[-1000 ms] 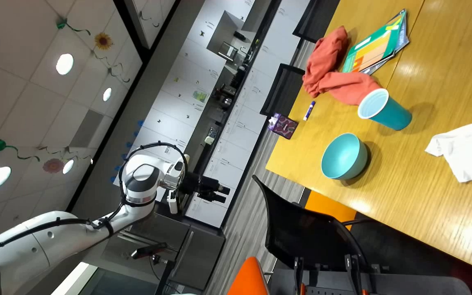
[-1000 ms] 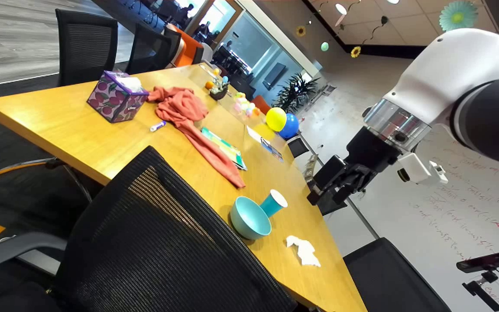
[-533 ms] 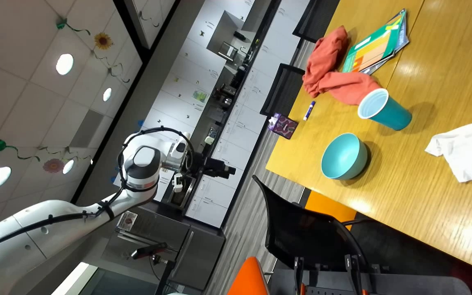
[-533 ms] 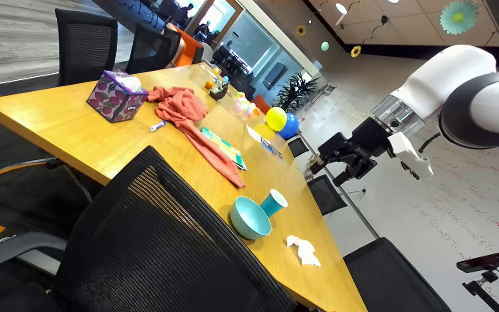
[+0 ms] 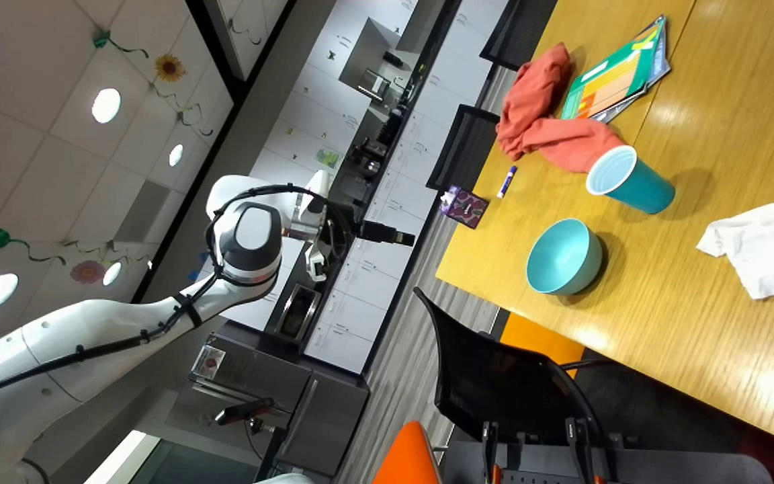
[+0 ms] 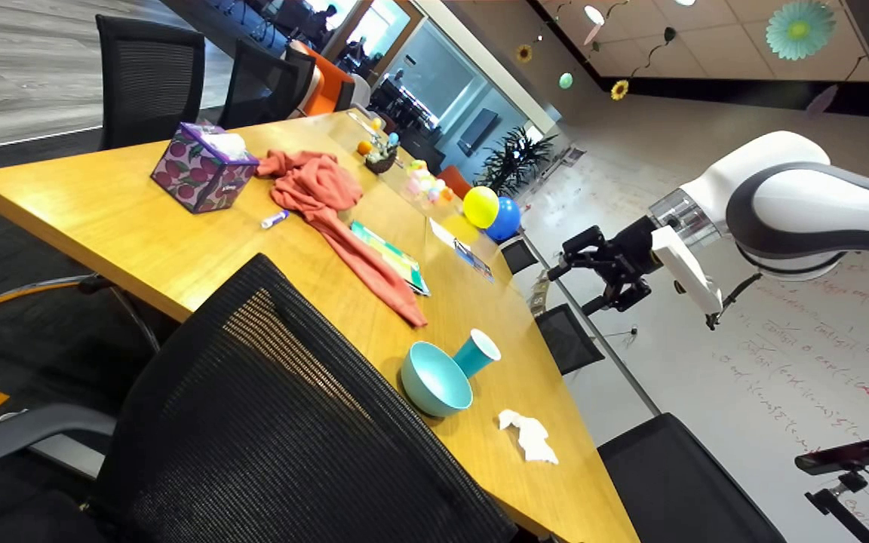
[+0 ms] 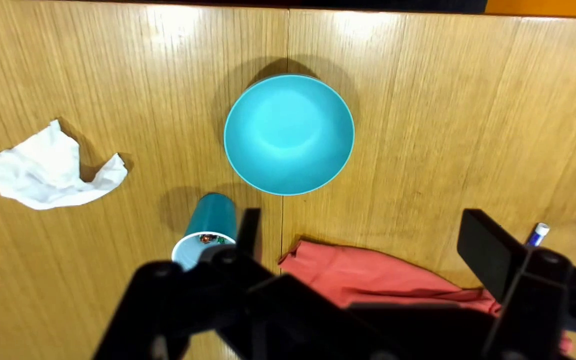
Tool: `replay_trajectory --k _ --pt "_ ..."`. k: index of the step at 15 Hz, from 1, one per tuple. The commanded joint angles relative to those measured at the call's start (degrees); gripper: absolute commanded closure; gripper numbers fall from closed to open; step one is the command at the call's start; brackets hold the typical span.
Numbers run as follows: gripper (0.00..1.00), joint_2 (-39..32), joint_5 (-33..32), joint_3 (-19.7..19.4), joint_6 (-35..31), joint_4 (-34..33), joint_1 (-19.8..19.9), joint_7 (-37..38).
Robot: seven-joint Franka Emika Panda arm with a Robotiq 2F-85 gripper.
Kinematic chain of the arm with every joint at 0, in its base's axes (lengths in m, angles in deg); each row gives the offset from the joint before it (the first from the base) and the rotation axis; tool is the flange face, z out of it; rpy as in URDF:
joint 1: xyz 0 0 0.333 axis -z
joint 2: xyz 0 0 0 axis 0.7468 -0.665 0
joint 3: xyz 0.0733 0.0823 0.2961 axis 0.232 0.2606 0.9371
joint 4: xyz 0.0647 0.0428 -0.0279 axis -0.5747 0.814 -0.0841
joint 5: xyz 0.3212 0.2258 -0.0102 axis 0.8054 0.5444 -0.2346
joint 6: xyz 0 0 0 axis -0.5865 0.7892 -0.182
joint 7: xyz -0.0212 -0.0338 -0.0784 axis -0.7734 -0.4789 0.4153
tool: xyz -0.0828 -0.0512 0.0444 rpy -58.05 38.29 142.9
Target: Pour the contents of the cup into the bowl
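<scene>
A gripper (image 7: 362,232) hangs high above a wooden tabletop (image 7: 418,125), its fingers spread wide and holding nothing. Below, partly hidden behind it in the wrist view, the teal cup (image 7: 210,217) stands upright, set in from the edge, small reddish and green bits (image 7: 208,239) showing in its pale mouth. It looks to be thin plastic: likely light, smooth and a little slippery, with walls that could buckle under a hard squeeze. A level hold across the middle of the wall, below the rim, should suit it, the taper helping against slippage and the mouth left free to tip. Farther out, closer to the tabletop's edge where a black chair (image 5: 494,370) stands, sits the wider teal bowl (image 7: 288,135), bare inside; farthest, a tissue box (image 6: 197,177) rests toward the corner.
</scene>
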State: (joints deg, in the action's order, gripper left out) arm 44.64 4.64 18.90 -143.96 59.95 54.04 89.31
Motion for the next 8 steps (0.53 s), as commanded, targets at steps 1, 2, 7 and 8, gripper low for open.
replay_trajectory --k 1,2,7,8 --pt "0.00 -0.1 0.2 0.4 0.2 -0.1 0.2 0.1" --pt "0.00 -0.1 0.2 0.5 0.2 -0.1 0.2 0.3" --pt "0.00 -5.8 4.6 -5.0 -1.0 -5.7 1.8 -2.5" --pt "0.00 -7.5 5.9 -6.6 -2.2 -7.1 2.4 -3.2"
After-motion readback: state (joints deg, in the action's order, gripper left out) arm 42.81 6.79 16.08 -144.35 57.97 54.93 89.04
